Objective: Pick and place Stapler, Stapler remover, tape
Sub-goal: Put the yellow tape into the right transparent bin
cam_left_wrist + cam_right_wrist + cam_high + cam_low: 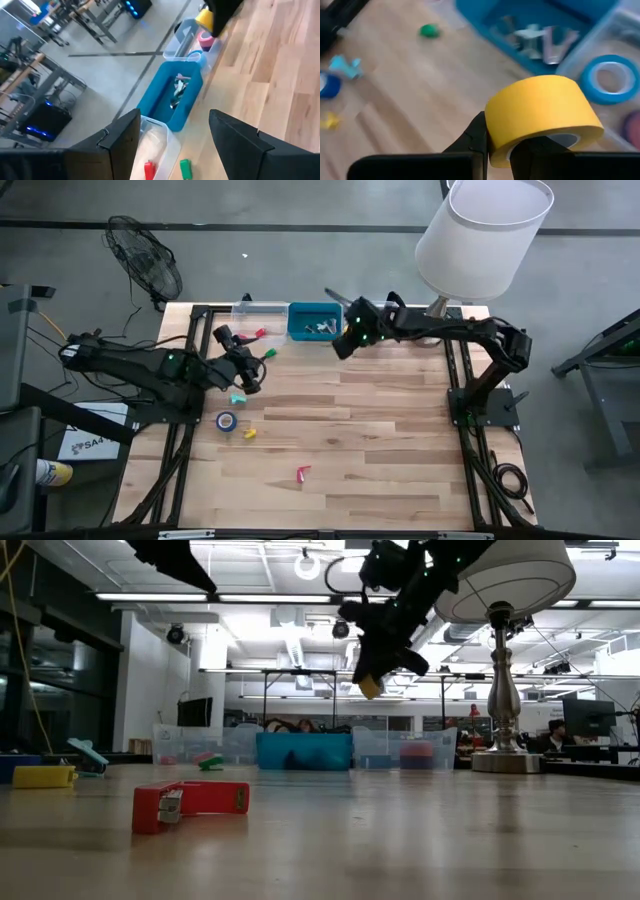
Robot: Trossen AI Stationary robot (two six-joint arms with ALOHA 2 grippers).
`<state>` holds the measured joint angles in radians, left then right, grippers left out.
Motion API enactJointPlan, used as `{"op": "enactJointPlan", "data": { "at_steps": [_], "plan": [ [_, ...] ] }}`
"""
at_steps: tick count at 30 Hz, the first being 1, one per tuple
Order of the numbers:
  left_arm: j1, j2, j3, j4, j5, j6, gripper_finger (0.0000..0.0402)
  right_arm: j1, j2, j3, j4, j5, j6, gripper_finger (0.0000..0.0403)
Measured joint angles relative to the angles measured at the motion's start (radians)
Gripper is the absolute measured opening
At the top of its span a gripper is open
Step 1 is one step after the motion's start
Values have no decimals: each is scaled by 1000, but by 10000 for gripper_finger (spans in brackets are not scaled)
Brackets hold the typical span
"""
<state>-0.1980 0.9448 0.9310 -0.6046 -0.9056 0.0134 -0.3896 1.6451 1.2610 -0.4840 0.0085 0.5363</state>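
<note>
Open-plan lab: workbenches [300, 675], ceiling strip lights [190, 597].

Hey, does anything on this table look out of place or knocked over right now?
Mostly no. The small red stapler lies on its side alone at the front of the wooden table, far from the blue plastic bin at the back. The right pincer holds a yellow tape roll in the air; the left pincer is open.

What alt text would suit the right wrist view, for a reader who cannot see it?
The right gripper holds a yellow tape roll above the wooden table. Beyond it are a blue bin of metal pieces and a blue tape roll in a clear bin.
</note>
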Motion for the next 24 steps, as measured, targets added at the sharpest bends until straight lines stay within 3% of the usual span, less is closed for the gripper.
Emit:
{"op": "enactJointPlan", "data": {
  "at_steps": [9,24],
  "plan": [
    [84,-6,0,-74,100,0,231,-142,44,0,14,34,102,36],
    [120,-7,0,-222,168,-4,231,-186,167,1,119,63,218,36]
  ]
}}
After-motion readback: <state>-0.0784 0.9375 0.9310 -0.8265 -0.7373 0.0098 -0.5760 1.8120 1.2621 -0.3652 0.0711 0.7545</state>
